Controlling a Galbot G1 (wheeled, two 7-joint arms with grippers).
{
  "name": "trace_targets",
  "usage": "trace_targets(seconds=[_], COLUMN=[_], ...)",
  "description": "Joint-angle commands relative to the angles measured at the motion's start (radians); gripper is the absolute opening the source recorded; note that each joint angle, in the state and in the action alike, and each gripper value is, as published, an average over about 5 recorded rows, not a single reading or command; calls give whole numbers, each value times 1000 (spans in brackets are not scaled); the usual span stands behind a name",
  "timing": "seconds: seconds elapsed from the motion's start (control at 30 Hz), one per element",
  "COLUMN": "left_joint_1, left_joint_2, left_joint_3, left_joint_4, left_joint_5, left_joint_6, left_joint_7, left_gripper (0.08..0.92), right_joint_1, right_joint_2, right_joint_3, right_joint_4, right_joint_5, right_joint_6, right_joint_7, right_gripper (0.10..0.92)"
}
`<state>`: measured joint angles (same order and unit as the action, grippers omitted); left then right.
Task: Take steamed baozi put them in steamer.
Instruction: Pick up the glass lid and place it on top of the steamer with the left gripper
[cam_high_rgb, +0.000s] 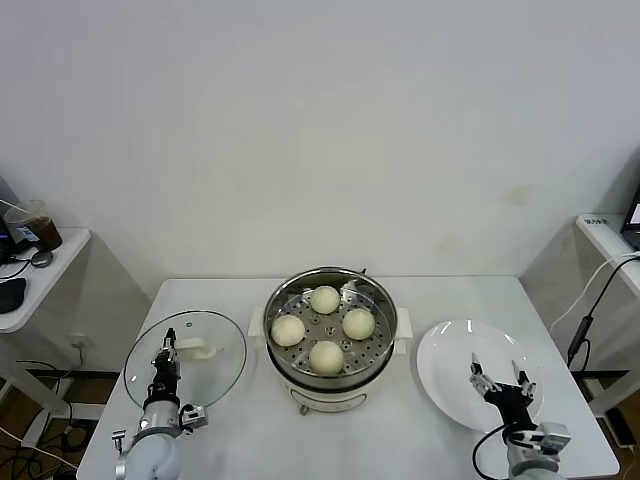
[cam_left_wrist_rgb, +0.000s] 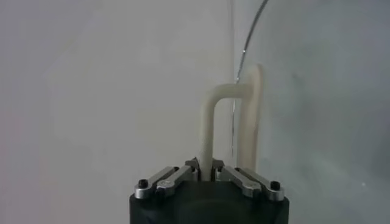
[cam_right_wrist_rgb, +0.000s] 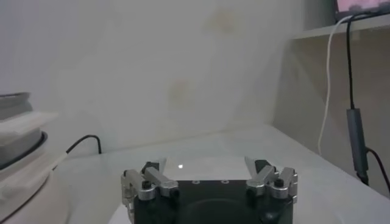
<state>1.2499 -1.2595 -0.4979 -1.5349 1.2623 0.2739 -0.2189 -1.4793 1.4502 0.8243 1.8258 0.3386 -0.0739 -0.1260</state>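
All four smooth cream-white steamed baozi (cam_high_rgb: 325, 299) sit on the perforated floor of the round shiny stainless-steel steamer (cam_high_rgb: 330, 338), which stands on its cream-white base at the middle of the white counter (cam_high_rgb: 240, 420). They lie in a loose diamond, each apart from the next. None remains outside it, so the loading looks finished.

The left tool (cam_high_rgb: 166, 372) is clenched on the white loop handle (cam_left_wrist_rgb: 210, 131) of the round glass lid (cam_high_rgb: 215, 345), which lies flat on the counter just beside the steamer, on that tool's steamer side. From this grip, I judge the step in hand to be covering the pot, though the task sentence asks only for the buns to go in.

The right tool (cam_high_rgb: 502, 380) hangs released, fingers spread wide, over the flat round white plate (cam_high_rgb: 450, 365), which holds nothing and lies on the steamer's other side.
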Motion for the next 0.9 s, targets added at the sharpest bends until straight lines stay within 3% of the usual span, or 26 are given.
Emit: trace_targets(seconds=[0.03, 0.47, 0.9], left_joint_1=[13, -5, -82], left_joint_2=[-51, -75, -180], left_joint_3=[10, -8, 302], left_joint_4=[-228, -467, -539], left_joint_5=[61, 196, 357], left_joint_6=[378, 418, 419], left_joint_7=[166, 458, 603], left_gripper=[173, 173, 173], right_joint_1=[3, 20, 31], right_joint_2=[-5, -18, -16], right_joint_3=[1, -2, -5], right_joint_4=[5, 5, -13], right_joint_5=[4, 24, 22], right_joint_6=[-7, -23, -23], right_joint_7=[0, -1, -3], right_gripper=[823, 823, 823])
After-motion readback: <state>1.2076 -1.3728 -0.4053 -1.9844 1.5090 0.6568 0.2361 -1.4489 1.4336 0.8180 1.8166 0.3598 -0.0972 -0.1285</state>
